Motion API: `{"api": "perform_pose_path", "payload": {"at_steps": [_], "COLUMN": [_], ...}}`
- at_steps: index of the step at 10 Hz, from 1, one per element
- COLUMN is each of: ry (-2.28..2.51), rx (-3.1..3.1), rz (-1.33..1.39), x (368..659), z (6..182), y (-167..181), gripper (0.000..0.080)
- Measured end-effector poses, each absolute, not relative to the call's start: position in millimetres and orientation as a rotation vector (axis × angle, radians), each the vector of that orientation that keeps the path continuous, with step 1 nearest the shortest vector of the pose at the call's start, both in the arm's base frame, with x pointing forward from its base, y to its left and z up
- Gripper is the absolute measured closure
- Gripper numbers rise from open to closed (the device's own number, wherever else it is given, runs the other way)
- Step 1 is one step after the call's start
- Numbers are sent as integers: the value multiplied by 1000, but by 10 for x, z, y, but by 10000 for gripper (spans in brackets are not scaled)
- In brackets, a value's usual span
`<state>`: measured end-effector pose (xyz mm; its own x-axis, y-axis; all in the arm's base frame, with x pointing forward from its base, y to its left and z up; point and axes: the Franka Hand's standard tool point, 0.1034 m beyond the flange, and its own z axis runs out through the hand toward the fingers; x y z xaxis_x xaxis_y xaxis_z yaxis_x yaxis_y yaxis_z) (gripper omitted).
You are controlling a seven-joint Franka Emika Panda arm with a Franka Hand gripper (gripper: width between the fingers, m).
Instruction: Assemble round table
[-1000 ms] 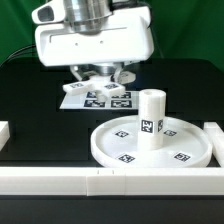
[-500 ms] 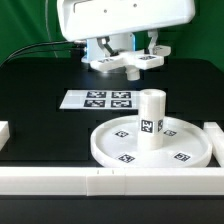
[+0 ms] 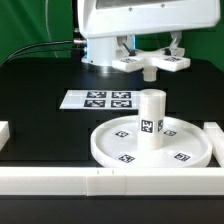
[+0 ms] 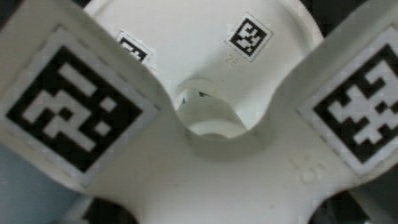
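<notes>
While the post [image 3: 150, 118] already stands upright at the centre of the disc [image 3: 105, 150] on the table [image 3: 40, 120], the cross [image 3: 152, 65] is not yet on top, so I judge the job about halfway. The tool [image 3: 150, 48] is clamped on the cross, holding it level in the air, well clear of the post, with the wrist pointing straight down.

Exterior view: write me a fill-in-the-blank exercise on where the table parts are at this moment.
1. The post stands ____ on the disc.
2. The gripper is ____ on the cross, which is off the table.
3. The marker board lies to the exterior view's ____ of the post.

Missing words: upright; shut; left.
</notes>
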<state>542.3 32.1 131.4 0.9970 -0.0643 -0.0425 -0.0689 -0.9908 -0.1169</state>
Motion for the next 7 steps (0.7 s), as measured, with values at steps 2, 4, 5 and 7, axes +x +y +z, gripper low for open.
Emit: {"api": "perform_pose_path", "payload": {"at_steps": [2, 4, 5, 7], "ry": [106, 36, -8, -39], "rx": [-3020, -3023, -3031, -3029], "rz": [57, 51, 47, 47], "x": [5437, 5454, 5482, 5511], "z": [1305, 1261, 1259, 1227], "y": [325, 386, 449, 492], "gripper": [351, 351, 351, 351]}}
